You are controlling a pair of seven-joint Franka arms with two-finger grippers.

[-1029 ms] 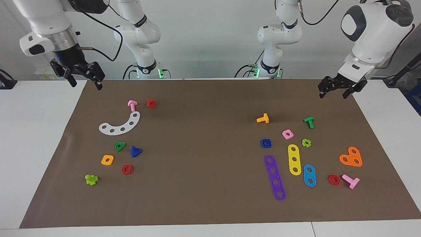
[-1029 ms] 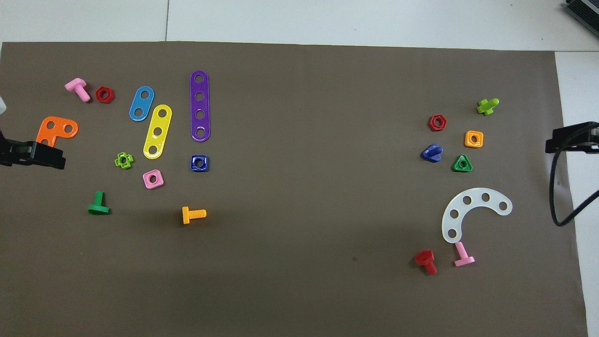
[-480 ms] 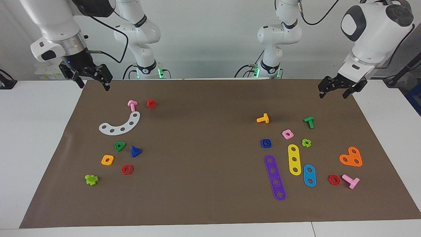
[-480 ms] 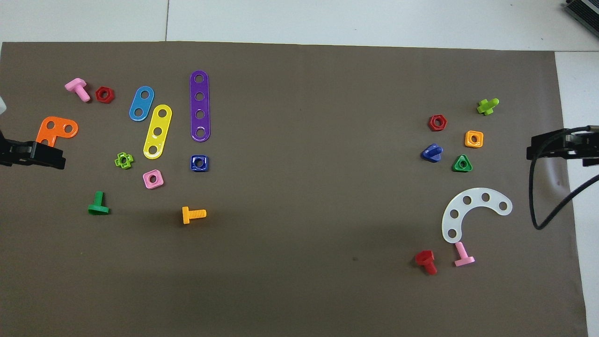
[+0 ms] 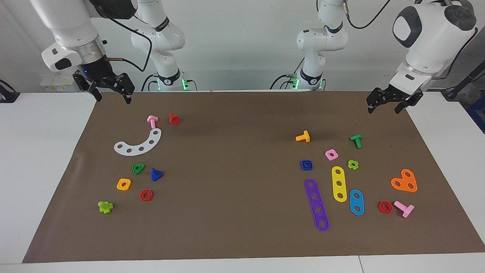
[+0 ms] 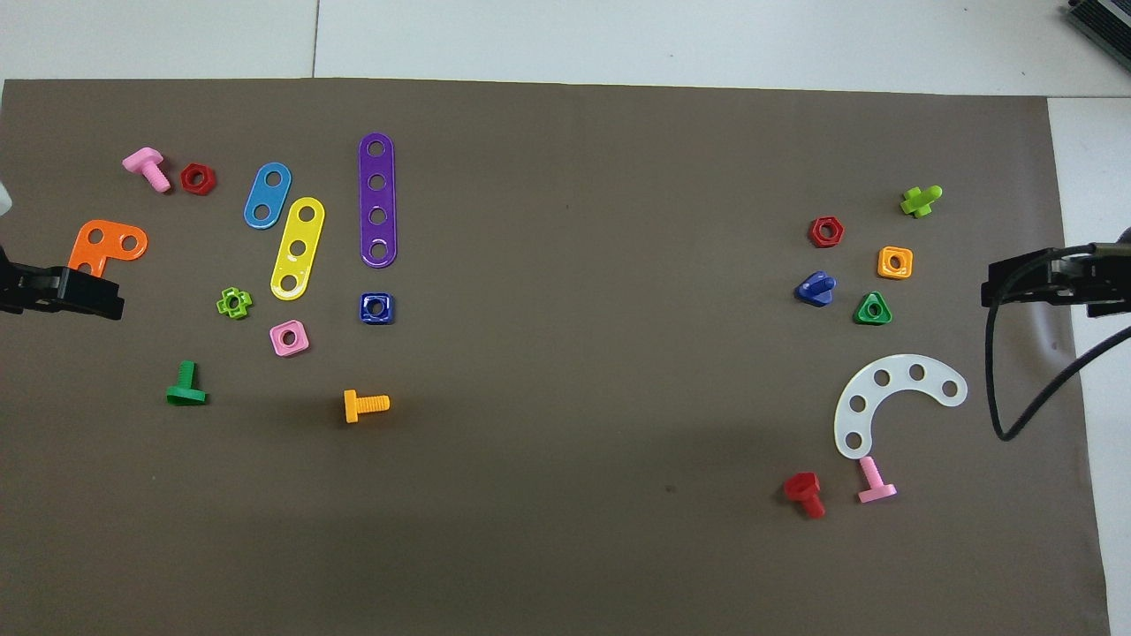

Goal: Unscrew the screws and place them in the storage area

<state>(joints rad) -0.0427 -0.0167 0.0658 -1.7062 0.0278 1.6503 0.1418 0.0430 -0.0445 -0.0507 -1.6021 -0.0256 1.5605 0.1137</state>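
The dark blue bolt (image 5: 155,174) (image 6: 815,289) with a triangular head lies on its side on the brown mat, toward the right arm's end. Its matching dark blue square nut (image 5: 306,165) (image 6: 375,307) lies flat and apart from it, toward the left arm's end, just nearer the robots than the purple strip (image 5: 316,204). My right gripper (image 5: 113,99) (image 6: 1016,283) hangs open and empty in the air over the mat's edge at its own end. My left gripper (image 5: 383,110) (image 6: 88,300) waits open and empty over the mat's edge at the other end.
Around the blue bolt lie a green triangular nut (image 5: 138,168), an orange square nut (image 5: 124,184), a red hexagon nut (image 5: 146,195), a white curved strip (image 5: 138,144) and pink and red bolts. Yellow and blue strips, an orange plate (image 5: 404,181) and several small parts surround the blue nut.
My right gripper has moved in from the white table top to over the mat's edge. The left arm and all the parts have stayed still.
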